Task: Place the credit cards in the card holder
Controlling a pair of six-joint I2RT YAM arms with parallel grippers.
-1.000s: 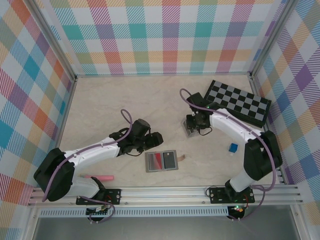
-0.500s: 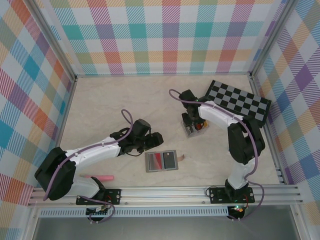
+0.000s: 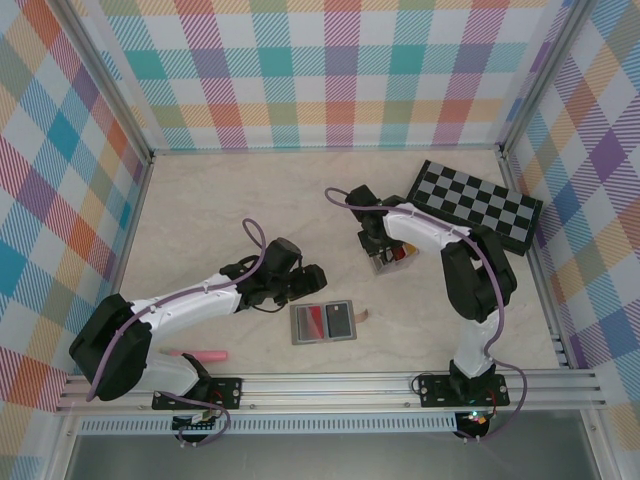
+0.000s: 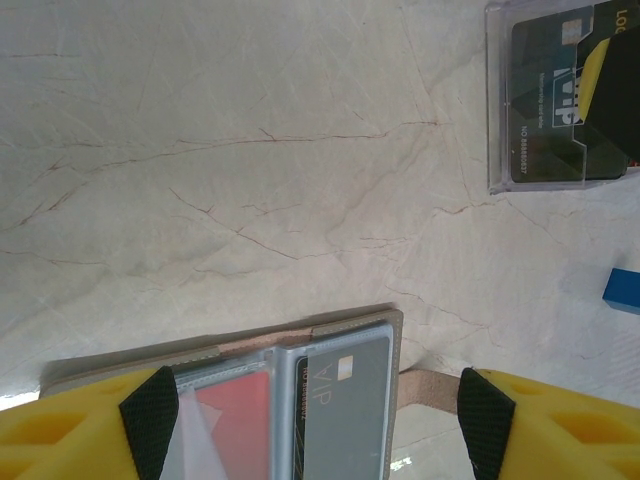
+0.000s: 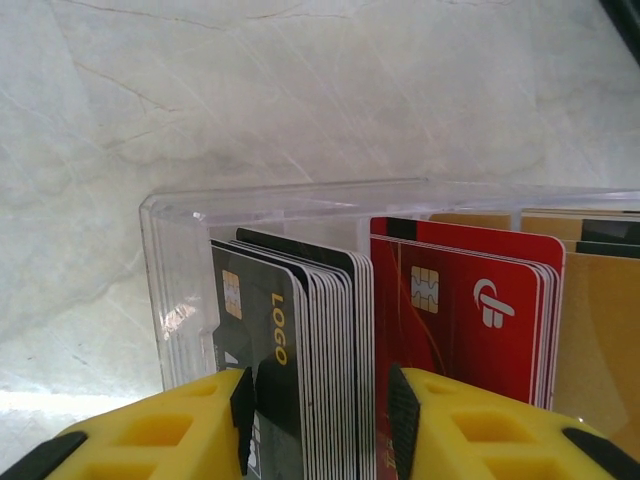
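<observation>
The grey card holder (image 3: 323, 322) lies open on the table with a red card (image 4: 232, 425) in its left sleeve and a grey card (image 4: 345, 410) in its right. My left gripper (image 4: 318, 425) hovers open just left of and above it, the right finger wide of its right edge, the left one over its left part. Several credit cards stand on edge in a clear tray (image 3: 390, 258): a black stack (image 5: 300, 340), red ones (image 5: 465, 310) and tan ones (image 5: 600, 330). My right gripper (image 5: 322, 415) is down in the tray, its jaws open around the black stack with a small gap at the right pad (image 5: 402, 415).
A black-and-grey chequered board (image 3: 475, 205) lies at the back right. A small blue block (image 4: 622, 290) sits right of the tray. A pink stick (image 3: 200, 354) lies near the left arm's base. Checked walls close in three sides.
The right arm has folded upright and leftward while its gripper stayed at the tray, shifting slightly back-left. Its jaws have widened a little. The left arm and card holder have not moved.
</observation>
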